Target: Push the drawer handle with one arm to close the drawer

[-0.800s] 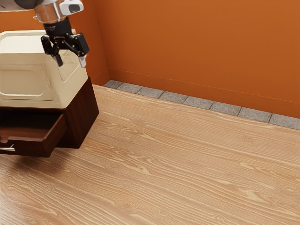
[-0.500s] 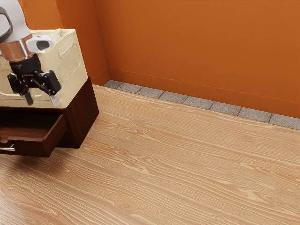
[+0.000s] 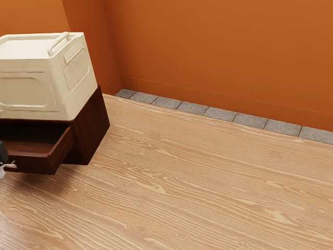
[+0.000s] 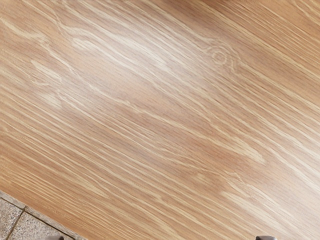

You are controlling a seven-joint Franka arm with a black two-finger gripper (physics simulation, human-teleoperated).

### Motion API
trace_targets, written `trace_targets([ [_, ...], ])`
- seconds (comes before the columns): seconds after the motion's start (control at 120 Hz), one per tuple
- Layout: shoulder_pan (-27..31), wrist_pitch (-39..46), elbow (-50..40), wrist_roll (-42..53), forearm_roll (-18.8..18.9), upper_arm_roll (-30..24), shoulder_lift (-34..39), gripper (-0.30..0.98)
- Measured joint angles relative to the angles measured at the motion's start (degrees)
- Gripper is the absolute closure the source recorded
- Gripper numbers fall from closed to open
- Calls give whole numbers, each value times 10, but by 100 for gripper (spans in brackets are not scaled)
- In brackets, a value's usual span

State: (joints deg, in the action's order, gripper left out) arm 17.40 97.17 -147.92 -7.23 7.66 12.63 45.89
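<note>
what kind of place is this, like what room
Probably a mock-up room in a simulator, hard to name more exactly: a plain orange wall, a strip of grey floor tiles, and a wood-grain tabletop bearing a dark drawer unit.

Orange walls [image 3: 223,52] meet at an upright corner beyond your counter [image 3: 208,182], a low baseboard [image 3: 218,101] of the same orange running along their foot. Gray floor tiles [image 3: 193,108] line the strip between the baseboard and the far edge of your counter, its streaked, knotted wood grain catching pale patches of light in your wrist view.
</note>
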Motion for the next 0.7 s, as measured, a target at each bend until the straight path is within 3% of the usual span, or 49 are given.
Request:
trace_targets([
  [0.217, 2, -42, -15, 3, 68, 66, 75, 34],
  [0.275, 3, -46, -16, 4, 91, 106, 76, 36],
  [0.467, 1, -13, -16, 12, 147, 156, 8, 47],
  [0.7, -34, 90, -16, 23, 159, 164, -87, 56],
])
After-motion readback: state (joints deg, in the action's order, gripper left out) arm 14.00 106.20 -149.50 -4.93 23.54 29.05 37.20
